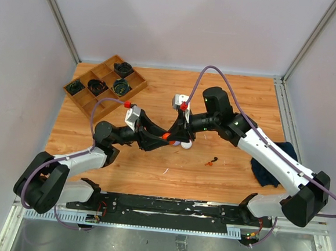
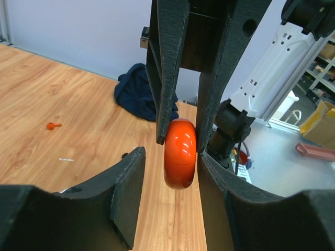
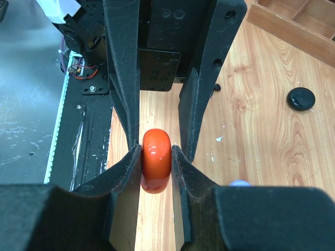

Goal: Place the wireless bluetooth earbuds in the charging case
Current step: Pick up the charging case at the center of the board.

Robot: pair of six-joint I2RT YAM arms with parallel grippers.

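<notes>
Charging case [image 3: 156,170], orange, sits pinched mid-frame in my right claw [image 3: 156,152]; I'd close the half-open left claw [image 2: 171,154] squarely.

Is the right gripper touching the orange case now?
Touching. In the right wrist view, both fingers of the right gripper press on the sides of the orange case, with no gap.

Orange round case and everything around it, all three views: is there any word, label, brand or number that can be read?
None readable.
The glossy orange round plastic case shows no print.
Small dark marks on the white arm casing are too small to read.
</notes>
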